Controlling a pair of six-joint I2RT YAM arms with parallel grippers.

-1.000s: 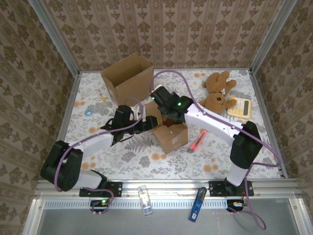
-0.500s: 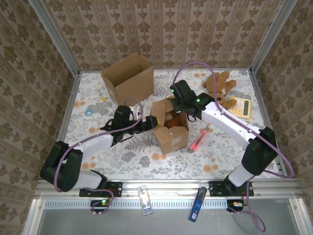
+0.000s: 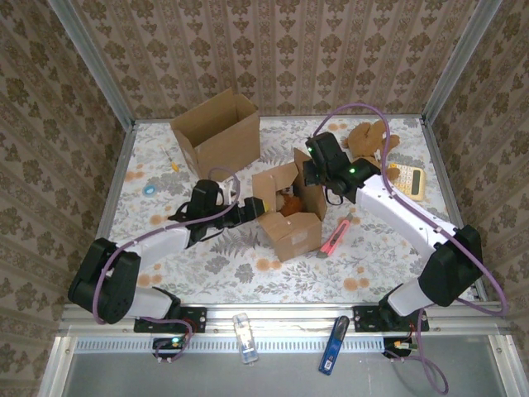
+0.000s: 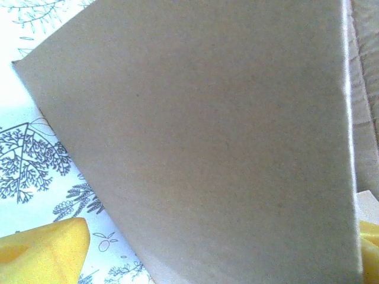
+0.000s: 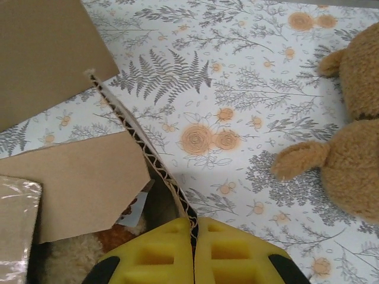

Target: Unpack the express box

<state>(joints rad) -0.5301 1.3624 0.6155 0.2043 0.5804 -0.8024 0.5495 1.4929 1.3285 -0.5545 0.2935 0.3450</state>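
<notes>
Right wrist view: our right gripper (image 5: 193, 231) pinches shut on a flap edge of the express box (image 5: 77, 177). Our left gripper (image 4: 204, 254) stands spread, cardboard wall between its fingers.

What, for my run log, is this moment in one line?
box: open | right gripper: shut on flap | left gripper: open beside box | inside: plush toy

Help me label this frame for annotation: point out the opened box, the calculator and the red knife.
opened box (image 3: 291, 233), top view, near side wall.
calculator (image 3: 411, 179), top view, keypad.
red knife (image 3: 335, 237), top view, middle of handle.
</notes>
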